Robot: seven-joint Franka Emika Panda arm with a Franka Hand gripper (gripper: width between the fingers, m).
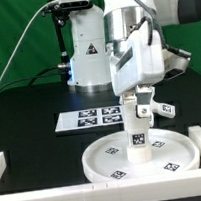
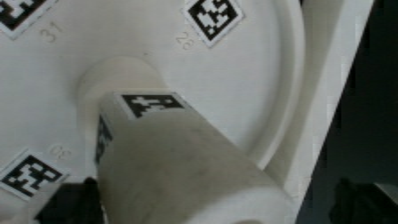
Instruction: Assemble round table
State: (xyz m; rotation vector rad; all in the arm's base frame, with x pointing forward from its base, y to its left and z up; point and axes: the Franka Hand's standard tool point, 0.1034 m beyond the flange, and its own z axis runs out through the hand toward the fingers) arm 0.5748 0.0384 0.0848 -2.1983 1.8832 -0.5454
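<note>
Leg (image 1: pixel 139 142) upright on disc (image 1: pixel 100 161); claw (image 1: pixel 138 95) open above; base half-hidden.

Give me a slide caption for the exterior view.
Open gripper poised directly above the short leg standing upright at the center of the round disc, marker board behind.

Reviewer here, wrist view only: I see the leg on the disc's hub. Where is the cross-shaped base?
Observer: The cross-shaped base lies on the table, to the exterior view's right of the leg, off the round disc.
Operator: Anything beyond the disc?
Observer: The marker board lies flat there, to the exterior view's left of the tool.
Operator: What flanks the disc?
Observer: A white rail on each side.
</note>
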